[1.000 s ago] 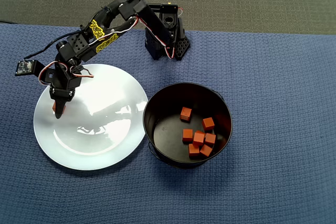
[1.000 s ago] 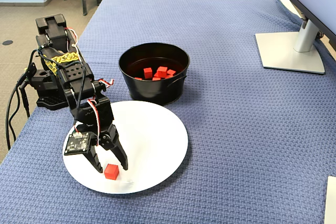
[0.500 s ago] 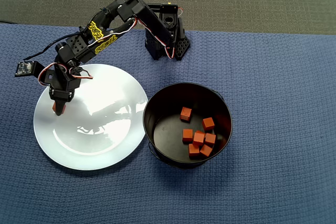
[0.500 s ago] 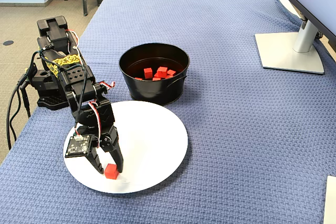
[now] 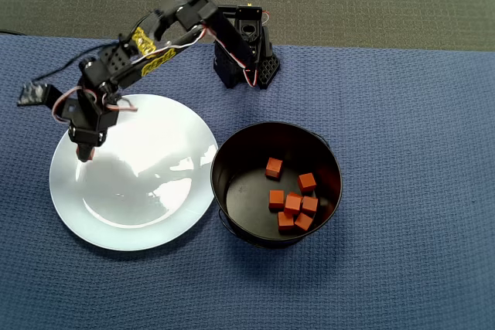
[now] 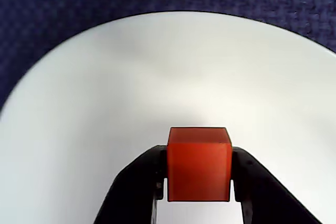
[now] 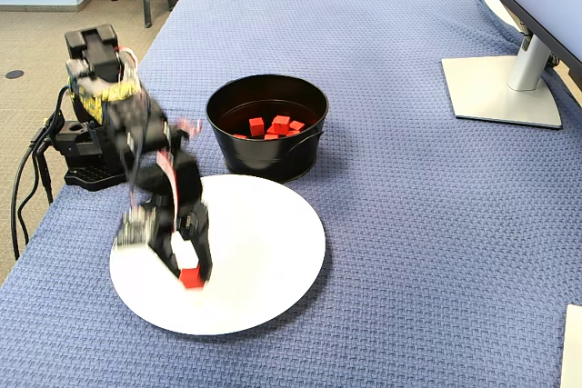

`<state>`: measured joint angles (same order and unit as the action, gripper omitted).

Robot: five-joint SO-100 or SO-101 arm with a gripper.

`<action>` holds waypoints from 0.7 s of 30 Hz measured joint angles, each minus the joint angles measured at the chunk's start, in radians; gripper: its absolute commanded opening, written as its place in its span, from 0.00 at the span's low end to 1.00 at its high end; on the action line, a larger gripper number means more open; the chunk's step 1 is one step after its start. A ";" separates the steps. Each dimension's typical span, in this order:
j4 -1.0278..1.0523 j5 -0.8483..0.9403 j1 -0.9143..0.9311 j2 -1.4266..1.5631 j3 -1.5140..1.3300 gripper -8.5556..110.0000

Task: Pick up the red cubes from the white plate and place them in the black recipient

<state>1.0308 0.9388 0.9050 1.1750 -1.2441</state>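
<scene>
We are pinching the last red cube (image 6: 199, 163) in our gripper (image 6: 199, 182) over the white plate (image 5: 147, 191), frame left; the black recipient (image 5: 232, 191) is sitting right of centre.

The red cubes (image 5: 292, 200) are showing a matte red-orange against the black recipient (image 5: 232, 156), which is looking black inside and outside. The white plate (image 5: 147, 191) is shining glossy white with pale reflections. The claw (image 6: 198, 195) is appearing black, and one red cube (image 6: 199, 163) between its fingers is glowing orange-red. The arm (image 5: 166, 32) is wearing black with yellow patterned markings and red and white wires. A blue cloth with a woven waffle pattern (image 5: 410, 152) is covering the worktop.
</scene>
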 measured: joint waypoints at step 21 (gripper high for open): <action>0.316 -0.726 -0.890 0.977 -0.454 0.38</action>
<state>1.3468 0.2132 0.0153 2.1522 -1.6981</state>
